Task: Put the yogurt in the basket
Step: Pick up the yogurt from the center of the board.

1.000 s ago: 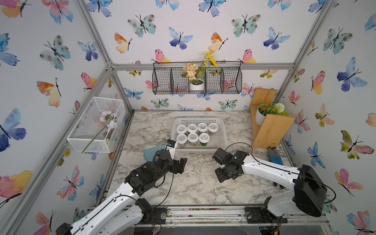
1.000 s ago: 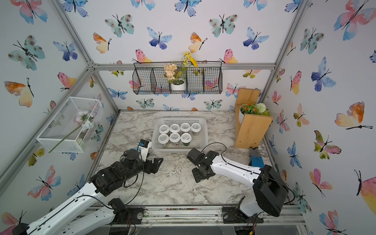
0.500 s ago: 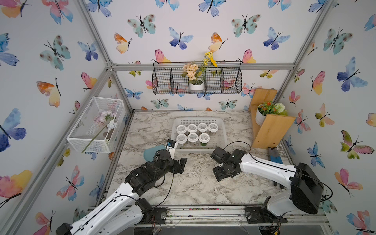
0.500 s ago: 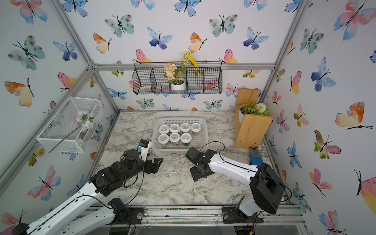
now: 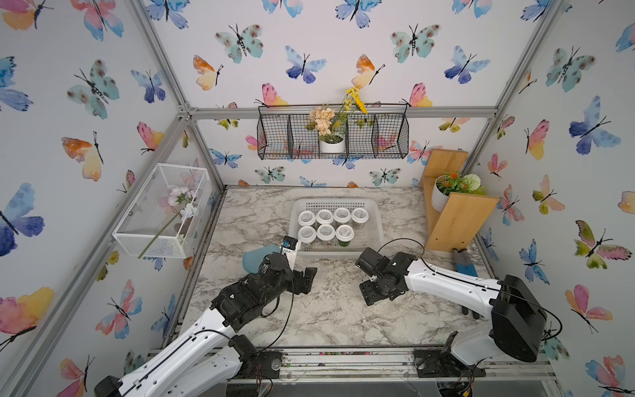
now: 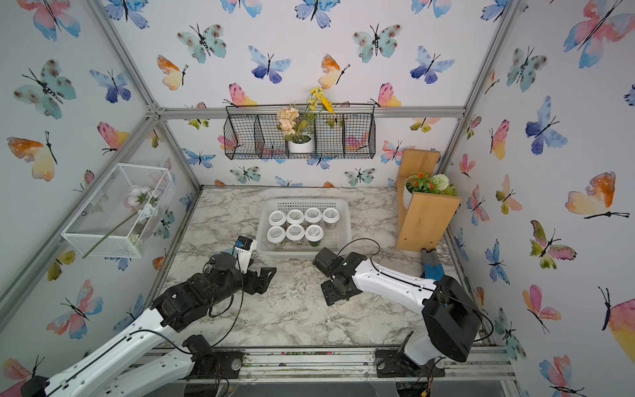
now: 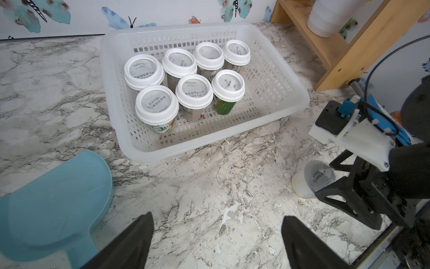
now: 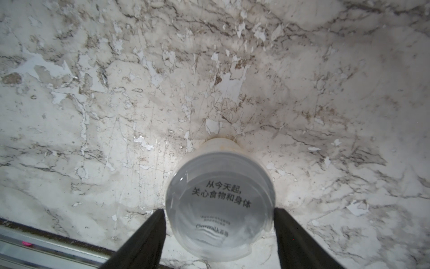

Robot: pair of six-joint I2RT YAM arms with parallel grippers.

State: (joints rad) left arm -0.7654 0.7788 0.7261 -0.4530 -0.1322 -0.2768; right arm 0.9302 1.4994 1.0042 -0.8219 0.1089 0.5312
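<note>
Several yogurt cups (image 5: 325, 232) (image 6: 295, 232) (image 7: 194, 90) with white-rimmed lids stand upright in the white perforated basket (image 5: 336, 202) (image 6: 305, 202) (image 7: 186, 151). One more yogurt cup (image 8: 220, 202) (image 7: 314, 179), with a flat grey lid, stands on the marble in front of the basket. My right gripper (image 5: 379, 292) (image 6: 338, 292) (image 8: 218, 212) points down over it, and both fingers touch the lid's sides. In both top views the gripper hides this cup. My left gripper (image 5: 307, 280) (image 6: 268, 278) (image 7: 217, 216) hovers open and empty over bare marble, in front of the basket's near left corner.
A teal scoop (image 5: 256, 256) (image 7: 53, 193) lies beside the left gripper. A wooden shelf (image 5: 457, 213) with a potted plant stands at the right, with a blue brush (image 5: 464, 261) at its foot. A black wire basket (image 5: 333, 137) and a white mesh box (image 5: 161, 209) hang on the walls.
The right arm has shifted slightly to the left above the marble. The left arm has not moved.
</note>
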